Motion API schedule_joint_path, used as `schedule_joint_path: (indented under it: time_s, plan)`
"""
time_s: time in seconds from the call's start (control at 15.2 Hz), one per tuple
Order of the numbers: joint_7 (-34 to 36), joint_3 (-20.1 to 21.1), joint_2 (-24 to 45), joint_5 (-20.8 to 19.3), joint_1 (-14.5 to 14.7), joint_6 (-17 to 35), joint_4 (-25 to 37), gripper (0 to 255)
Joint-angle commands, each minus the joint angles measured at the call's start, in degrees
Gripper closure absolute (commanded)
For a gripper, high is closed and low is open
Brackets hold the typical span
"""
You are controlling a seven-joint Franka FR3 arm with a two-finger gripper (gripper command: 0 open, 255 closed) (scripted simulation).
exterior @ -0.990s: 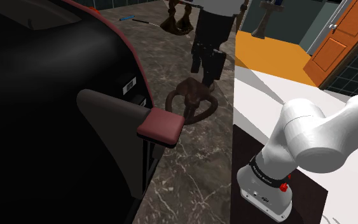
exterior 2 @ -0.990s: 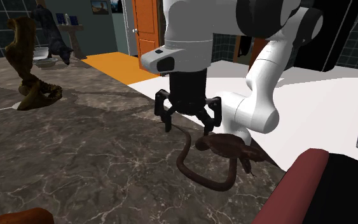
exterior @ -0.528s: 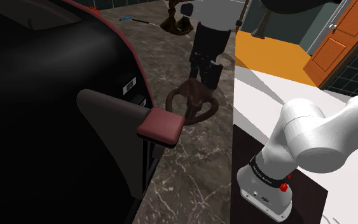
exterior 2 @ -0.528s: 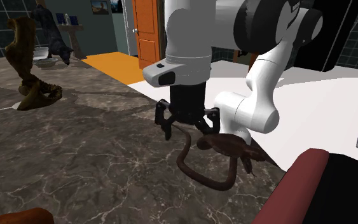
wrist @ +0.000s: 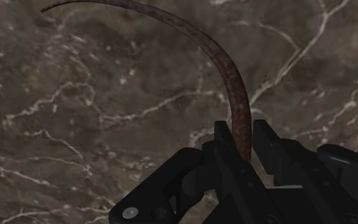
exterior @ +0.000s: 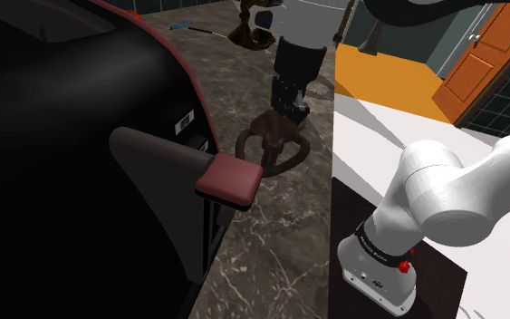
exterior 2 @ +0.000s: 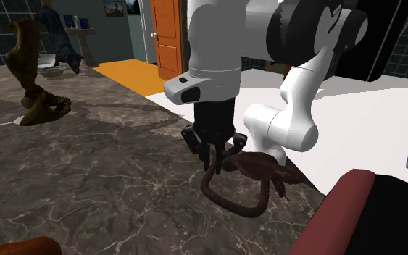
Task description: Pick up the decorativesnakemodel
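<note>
Snake model [wrist: 233, 95] between downward, clasping jaws

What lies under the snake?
A dark marbled counter lies under the snake and shows all along its thin tail. The gripper clasps the tail and hides the counter beneath that part.
</note>
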Motion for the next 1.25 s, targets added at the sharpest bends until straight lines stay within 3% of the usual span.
schedule_joint_path:
  time_s: [0.0,1.19]
  plan:
    - [0.0,0.0,0.1,0.0,0.0,-0.1,-0.1,255]
    - [0.3,-0.4,1.8,-0.4,-0.2,-11.4,13.0,255]
